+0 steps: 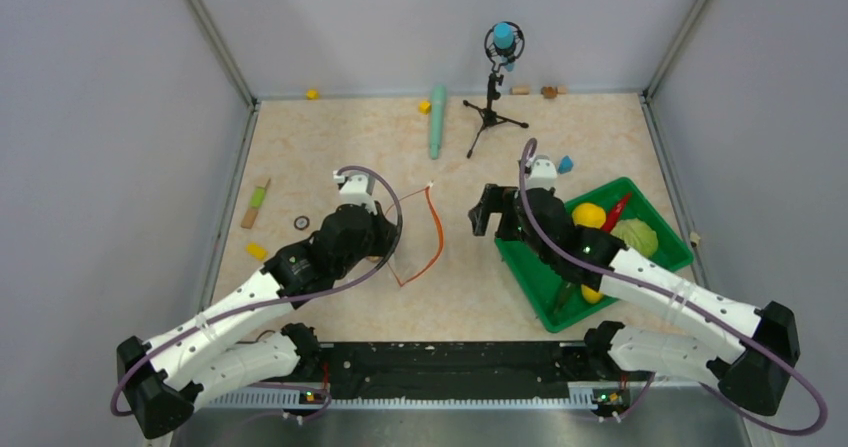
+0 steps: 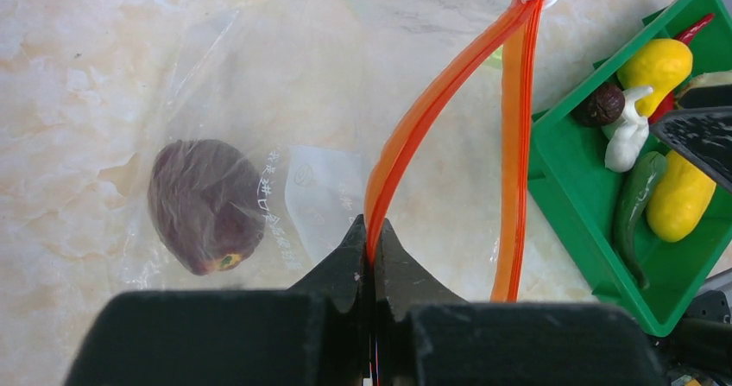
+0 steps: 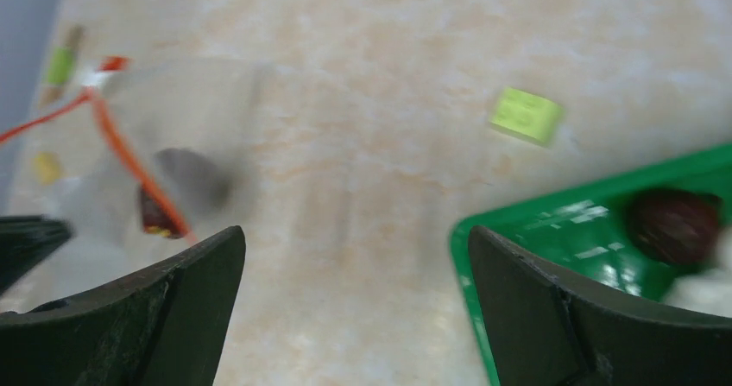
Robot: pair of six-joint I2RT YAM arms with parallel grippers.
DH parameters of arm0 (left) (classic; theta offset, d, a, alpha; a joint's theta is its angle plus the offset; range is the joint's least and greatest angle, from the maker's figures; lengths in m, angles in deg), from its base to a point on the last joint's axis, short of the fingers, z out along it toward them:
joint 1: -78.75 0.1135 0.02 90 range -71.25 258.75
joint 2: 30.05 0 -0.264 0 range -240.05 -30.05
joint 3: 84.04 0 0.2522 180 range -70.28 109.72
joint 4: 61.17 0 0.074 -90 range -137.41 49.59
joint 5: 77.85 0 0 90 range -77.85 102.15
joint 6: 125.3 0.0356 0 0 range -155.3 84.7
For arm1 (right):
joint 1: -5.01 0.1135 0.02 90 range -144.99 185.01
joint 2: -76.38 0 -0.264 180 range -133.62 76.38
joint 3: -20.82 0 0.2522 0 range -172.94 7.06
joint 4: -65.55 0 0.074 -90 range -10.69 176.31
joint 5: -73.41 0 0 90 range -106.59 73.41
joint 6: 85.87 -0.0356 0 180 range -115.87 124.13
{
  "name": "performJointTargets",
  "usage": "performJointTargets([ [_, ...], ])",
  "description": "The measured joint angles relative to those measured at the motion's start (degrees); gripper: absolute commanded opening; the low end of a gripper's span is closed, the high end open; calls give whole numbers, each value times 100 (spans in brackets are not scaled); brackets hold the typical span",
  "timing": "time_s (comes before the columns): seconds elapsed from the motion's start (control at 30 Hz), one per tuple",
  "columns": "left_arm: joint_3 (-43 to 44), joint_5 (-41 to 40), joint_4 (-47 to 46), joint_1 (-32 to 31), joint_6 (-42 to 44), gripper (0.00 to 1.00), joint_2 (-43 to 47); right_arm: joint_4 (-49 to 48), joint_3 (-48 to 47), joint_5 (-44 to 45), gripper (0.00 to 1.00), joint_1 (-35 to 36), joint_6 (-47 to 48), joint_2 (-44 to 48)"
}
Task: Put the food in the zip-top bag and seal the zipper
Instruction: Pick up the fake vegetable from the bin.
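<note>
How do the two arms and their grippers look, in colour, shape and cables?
The left arm and right arm have white shells and black joints. A thin purple cable loops along each. A small white block sits at each wrist. The left gripper and right gripper have matte black, wedge-shaped fingers.

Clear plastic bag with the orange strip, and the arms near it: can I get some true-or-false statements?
1. The left gripper pinches the orange-red zipper strip of the clear plastic bag. True.
2. The bag is empty. False: a dark red round piece lies inside.
3. The right gripper holds a yellow fruit. False: its jaws stand open and empty.
4. The green plastic tray holds a yellow toy fruit and a white garlic bulb. True.
5. The zipper is sealed. False: its two halves gape apart.
</note>
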Motion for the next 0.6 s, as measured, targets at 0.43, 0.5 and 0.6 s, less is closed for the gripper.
performJointTargets([
  [0.43,-42,28,-37,0,0,0,-7,1825,975,1469,93,-918,-973,380],
  [0.5,-42,44,-50,0,0,0,-28,1869,1108,1491,92,-1104,-1054,378],
  [0.6,-42,66,-76,0,0,0,-101,1888,1311,1552,90,-1388,-1143,308],
])
